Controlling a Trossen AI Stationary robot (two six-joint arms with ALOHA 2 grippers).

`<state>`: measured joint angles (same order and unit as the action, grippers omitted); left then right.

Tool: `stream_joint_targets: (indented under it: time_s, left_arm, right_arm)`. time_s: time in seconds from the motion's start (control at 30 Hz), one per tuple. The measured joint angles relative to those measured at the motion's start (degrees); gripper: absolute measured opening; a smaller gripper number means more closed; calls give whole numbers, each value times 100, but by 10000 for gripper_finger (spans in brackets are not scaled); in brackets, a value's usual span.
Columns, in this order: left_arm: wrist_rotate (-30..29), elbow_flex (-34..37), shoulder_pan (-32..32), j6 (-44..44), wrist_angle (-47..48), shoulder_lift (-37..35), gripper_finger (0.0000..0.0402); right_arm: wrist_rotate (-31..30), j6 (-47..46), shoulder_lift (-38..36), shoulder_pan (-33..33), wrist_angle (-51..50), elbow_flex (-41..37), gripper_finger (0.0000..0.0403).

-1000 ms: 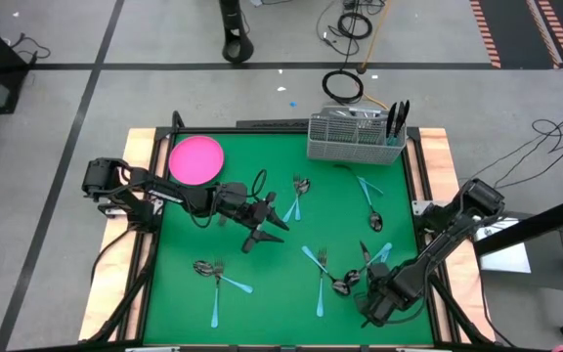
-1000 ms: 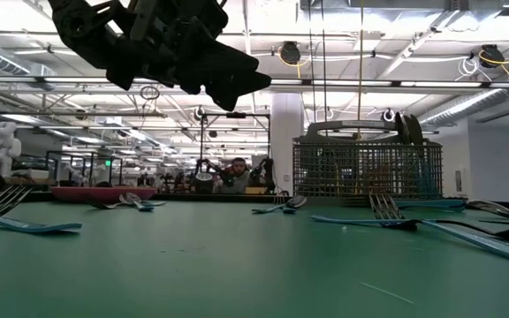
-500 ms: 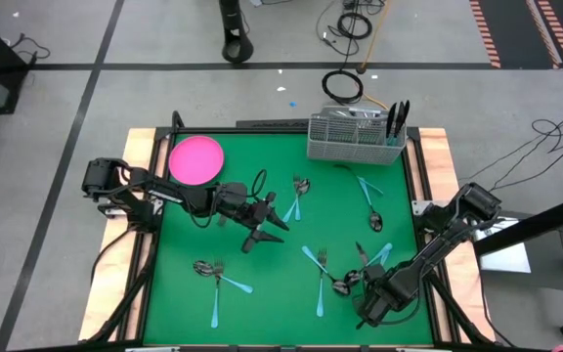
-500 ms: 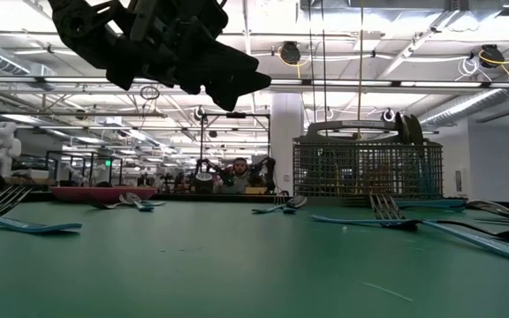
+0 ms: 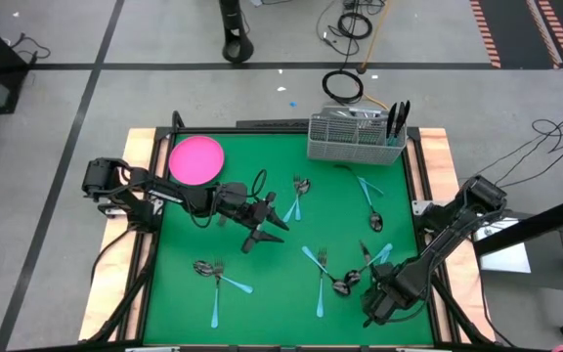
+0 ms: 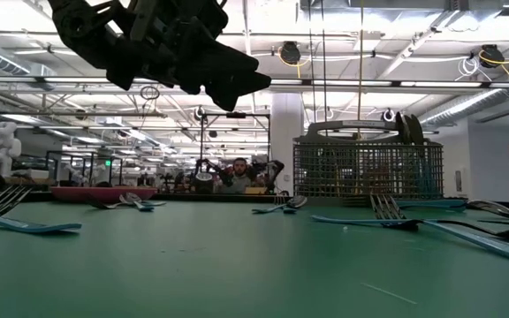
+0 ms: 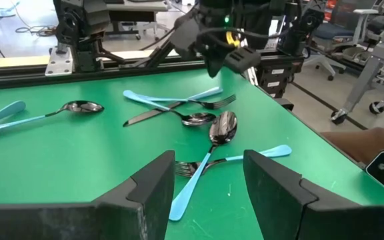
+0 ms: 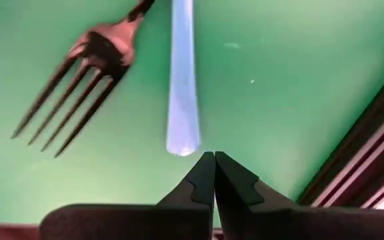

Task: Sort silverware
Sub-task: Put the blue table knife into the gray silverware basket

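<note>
Silverware lies scattered on the green table [image 5: 262, 284]: dark metal pieces and light-blue-handled ones, with a cluster [image 5: 345, 276] near the right front. My right gripper [image 5: 374, 298] hangs over that corner, pointing steeply down and shut on nothing. In its wrist view the shut fingertips [image 8: 212, 160] stand just short of a light-blue handle's end [image 8: 182, 137], beside a dark fork [image 8: 79, 83]. Mid-table, my left gripper [image 5: 267, 225] hovers open and empty, facing a spoon and fork [image 7: 212, 143].
A wire-mesh caddy [image 5: 355, 139] holding a few dark pieces stands at the far edge. A pink plate [image 5: 196, 159] sits at the far left. The table's raised dark rim [image 8: 359, 167] runs close by my right gripper. A person shows in the room behind the table [image 6: 235, 173].
My right gripper has tipped a little and shifted slightly toward the table's right edge. The silverware lies where it was.
</note>
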<state>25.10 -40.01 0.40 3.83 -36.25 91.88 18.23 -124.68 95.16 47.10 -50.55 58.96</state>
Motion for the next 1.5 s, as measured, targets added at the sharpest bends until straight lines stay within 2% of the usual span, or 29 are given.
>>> stream_joint_targets:
  time_s: [0.13, 0.3, 0.4, 0.67, 1.07, 1.27, 1.5]
  left_arm:
    - [0, 0, 0, 0, -1, 0, 180]
    - [0, 0, 0, 2, 48, 0, 180]
    - [0, 0, 0, 0, 91, 0, 180]
    - [0, 0, 0, 7, 80, 0, 180]
    - [-2, 0, 0, 103, 84, 0, 180]
    - [-2, 0, 2, 108, 116, 0, 180]
    - [-2, 0, 4, 114, 118, 0, 180]
  right_arm:
    - [-579, -249, -56, -8, -195, 46, 6]
    - [-1489, -15, 24, -36, -522, 46, 32]
    - [-1418, 128, 105, -64, -774, 37, 58]
    - [-1544, 602, 137, -111, -443, -298, 113]
    - [-1501, 903, 118, -140, -152, -445, 104]
    - [-1188, 798, 26, -139, -422, -322, 103]
    - [-1305, 793, -2, -139, -447, -133, 102]
